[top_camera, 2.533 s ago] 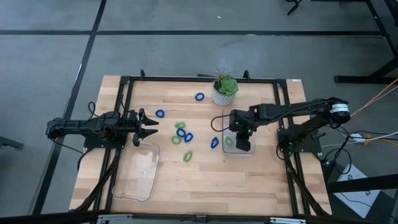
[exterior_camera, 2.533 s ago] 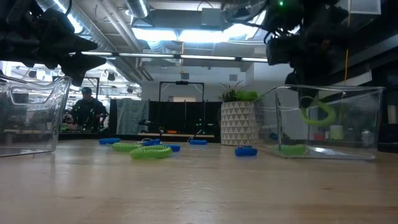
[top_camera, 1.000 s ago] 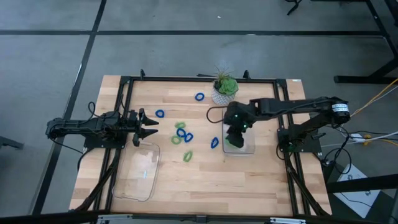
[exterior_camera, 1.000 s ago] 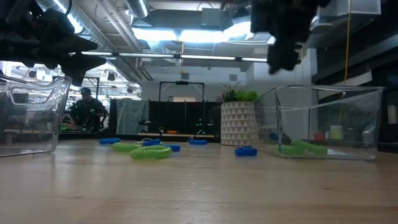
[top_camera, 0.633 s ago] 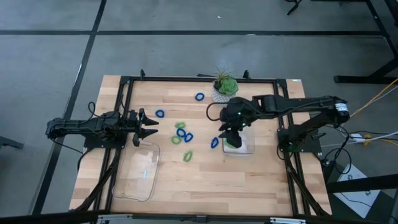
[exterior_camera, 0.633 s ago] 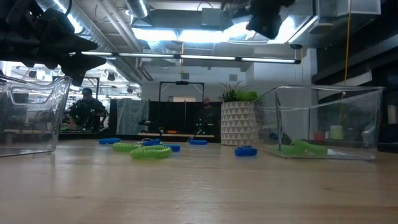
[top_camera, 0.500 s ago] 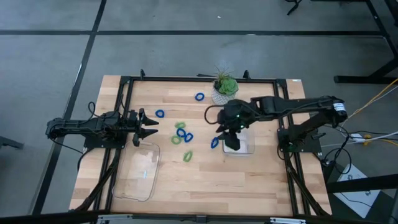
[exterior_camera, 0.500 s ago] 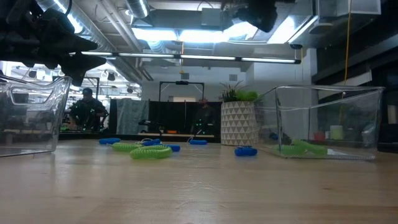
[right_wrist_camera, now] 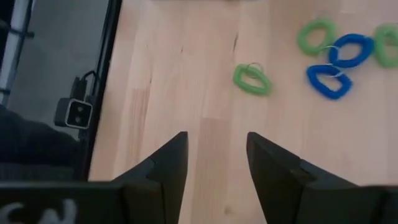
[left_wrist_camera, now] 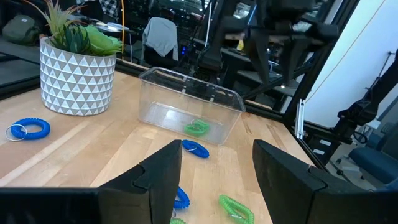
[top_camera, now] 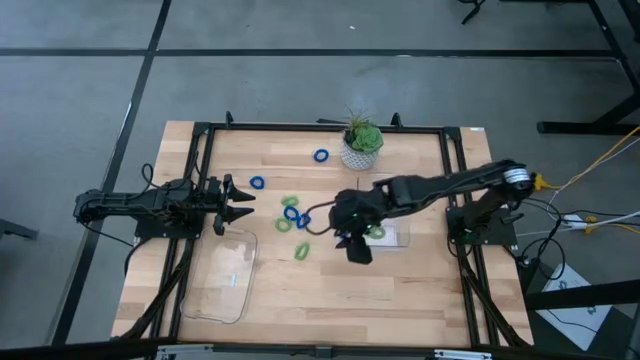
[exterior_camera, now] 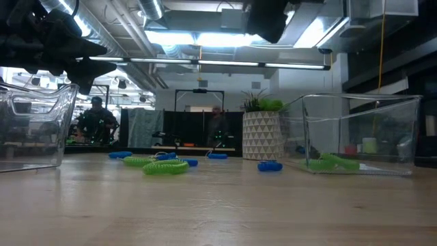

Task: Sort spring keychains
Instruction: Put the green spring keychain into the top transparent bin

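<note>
Two clear trays are seen on the table (top_camera: 400,300): one (top_camera: 222,278) at its left edge, one (top_camera: 388,235) right of centre holding green spring keychains (left_wrist_camera: 197,128). Blue and green ones (top_camera: 293,215) are scattered mid-table. The right gripper (top_camera: 356,250) is held above the wood with fingers apart; the left gripper (top_camera: 240,205), also spread, is parked by the left tray.

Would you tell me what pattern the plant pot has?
The plant pot is white with a dark triangle pattern, shown best in the left wrist view.

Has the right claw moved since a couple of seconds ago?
Yes. The right claw has left the clear tray and swung toward the table's middle.
</note>
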Robot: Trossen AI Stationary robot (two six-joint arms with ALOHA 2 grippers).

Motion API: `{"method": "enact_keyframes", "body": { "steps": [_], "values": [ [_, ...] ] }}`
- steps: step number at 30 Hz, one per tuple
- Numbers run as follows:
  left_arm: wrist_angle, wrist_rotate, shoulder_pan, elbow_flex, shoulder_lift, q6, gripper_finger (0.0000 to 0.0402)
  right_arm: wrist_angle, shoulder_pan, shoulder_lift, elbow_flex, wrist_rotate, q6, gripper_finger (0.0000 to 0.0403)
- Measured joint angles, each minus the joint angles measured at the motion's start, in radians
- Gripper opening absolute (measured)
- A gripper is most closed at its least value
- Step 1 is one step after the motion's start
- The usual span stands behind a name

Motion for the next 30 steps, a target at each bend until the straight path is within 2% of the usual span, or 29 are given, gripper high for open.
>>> {"method": "enact_keyframes", "body": {
  "steps": [20, 30],
  "values": [
    [0.000, 0.000, 0.000, 0.000, 0.000, 0.000, 0.0194, 0.012, 0.032, 0.327, 0.184, -0.003, -0.376, 0.0163],
    [0.000, 0.000, 0.000, 0.000, 0.000, 0.000, 0.0194, 0.110, 0.032, 0.402, 0.197, -0.003, -0.476, 0.0163]
  ]
}}
